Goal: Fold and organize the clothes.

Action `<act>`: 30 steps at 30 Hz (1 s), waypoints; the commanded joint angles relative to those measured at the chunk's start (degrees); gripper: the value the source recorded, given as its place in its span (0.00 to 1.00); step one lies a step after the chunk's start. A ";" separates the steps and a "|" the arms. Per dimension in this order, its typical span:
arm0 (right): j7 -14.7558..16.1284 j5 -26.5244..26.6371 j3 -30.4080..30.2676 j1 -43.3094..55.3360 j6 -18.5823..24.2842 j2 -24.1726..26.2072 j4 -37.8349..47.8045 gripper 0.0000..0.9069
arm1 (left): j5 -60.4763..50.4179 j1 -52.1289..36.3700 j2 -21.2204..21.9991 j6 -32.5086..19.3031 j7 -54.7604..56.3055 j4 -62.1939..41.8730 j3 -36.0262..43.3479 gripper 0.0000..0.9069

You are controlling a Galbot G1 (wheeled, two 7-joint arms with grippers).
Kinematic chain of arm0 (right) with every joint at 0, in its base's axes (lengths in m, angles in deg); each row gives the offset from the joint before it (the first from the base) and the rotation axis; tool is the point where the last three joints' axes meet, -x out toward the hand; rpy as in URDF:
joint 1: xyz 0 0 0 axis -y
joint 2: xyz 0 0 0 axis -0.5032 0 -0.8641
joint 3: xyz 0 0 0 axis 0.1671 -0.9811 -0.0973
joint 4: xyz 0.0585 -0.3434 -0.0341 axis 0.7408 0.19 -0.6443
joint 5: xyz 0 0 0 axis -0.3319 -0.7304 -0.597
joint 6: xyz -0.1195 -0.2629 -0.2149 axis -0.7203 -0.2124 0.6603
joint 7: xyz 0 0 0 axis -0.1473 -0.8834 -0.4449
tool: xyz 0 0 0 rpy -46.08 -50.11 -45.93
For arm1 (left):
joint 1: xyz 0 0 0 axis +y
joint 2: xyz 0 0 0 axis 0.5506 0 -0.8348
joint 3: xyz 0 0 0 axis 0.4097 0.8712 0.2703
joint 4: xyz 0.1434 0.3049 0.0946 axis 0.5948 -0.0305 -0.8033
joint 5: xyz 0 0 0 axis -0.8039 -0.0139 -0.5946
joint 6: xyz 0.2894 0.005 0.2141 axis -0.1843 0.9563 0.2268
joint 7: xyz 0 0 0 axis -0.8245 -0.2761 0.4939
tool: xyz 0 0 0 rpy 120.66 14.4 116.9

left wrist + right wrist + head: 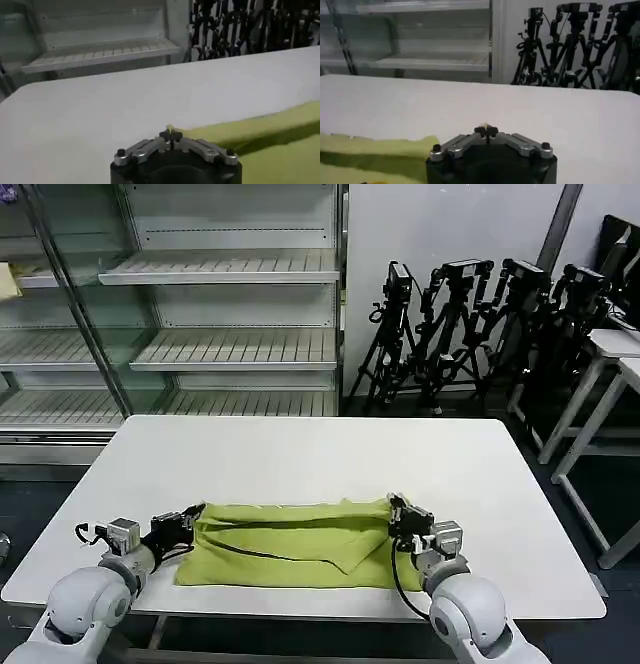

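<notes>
The left gripper's (196, 514) fingers were pinched shut on the lime-green soft-fabric shirt's (290, 546) far left corner. The right gripper (396, 509) likewise clamped the far right corner. The shirt lay as a folded band on the white bench (300, 454), near its front edge. A lengthwise fold seemed underway; next, both corners should be released.

A lab or test room set up for recording: a plain white surface (300, 464) stands before bare metal shop-style shelves (225, 349) behind glass, a cluster of black camera tripods (470, 334) leans against the white wall, and more white tables (610, 374) stand at the right
</notes>
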State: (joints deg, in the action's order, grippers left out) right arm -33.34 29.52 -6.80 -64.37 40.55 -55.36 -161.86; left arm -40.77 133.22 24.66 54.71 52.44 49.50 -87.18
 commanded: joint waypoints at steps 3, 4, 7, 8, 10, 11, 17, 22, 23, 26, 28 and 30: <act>0.06 -0.59 0.57 -1.64 -0.02 0.34 -1.97 0.00 | -0.30 1.78 0.24 0.01 -0.15 1.06 -0.41 0.01; 0.02 -0.55 0.67 -1.67 -0.02 0.43 -2.24 0.00 | -0.31 1.90 0.30 -0.02 -0.14 1.07 -0.53 0.01; -0.05 -0.40 0.79 -2.04 -0.03 0.72 -2.99 0.00 | -0.34 2.45 0.30 -0.10 -0.22 1.26 -1.02 0.01; -0.09 -0.38 0.76 -2.25 -0.03 0.71 -3.20 0.00 | -0.35 2.56 0.27 -0.09 -0.22 1.42 -1.16 0.02; -0.07 -0.54 0.66 -2.72 -0.02 0.62 -3.32 0.00 | -0.33 2.71 0.17 0.00 -0.27 1.66 -1.32 0.01; -0.06 -0.55 0.61 -3.06 -0.02 0.58 -3.32 0.00 | -0.33 2.79 0.11 0.01 -0.30 1.75 -1.38 0.01; -0.03 -1.29 0.04 -4.13 0.00 0.15 -3.02 0.00 | -0.79 3.53 0.02 0.06 -0.35 2.02 -0.94 0.01; 0.43 -3.07 -0.14 -5.10 0.00 0.08 -2.81 1.00 | -2.32 3.19 0.15 0.17 -0.34 1.48 -0.79 1.00; 0.44 -3.05 -0.11 -5.20 -0.01 0.07 -2.87 1.00 | -3.43 3.28 0.12 0.19 -0.29 1.53 -0.73 1.00; 0.46 -2.92 0.36 -5.61 -0.01 0.02 -3.21 1.00 | -4.79 3.92 0.24 0.20 -0.02 1.98 -0.75 1.00; 0.46 -2.87 1.00 -5.64 0.00 -0.02 -3.38 1.00 | -4.72 4.01 0.61 0.19 0.80 2.40 -0.91 1.00; 0.50 -2.68 1.78 -5.82 0.00 -0.02 -3.83 1.00 | -3.92 3.89 0.95 0.17 2.48 2.95 -1.02 1.00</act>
State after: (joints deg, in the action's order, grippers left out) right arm -33.00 27.35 -6.15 -69.40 40.56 -55.38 -165.11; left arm -43.51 136.85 25.39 54.80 53.11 52.00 -88.15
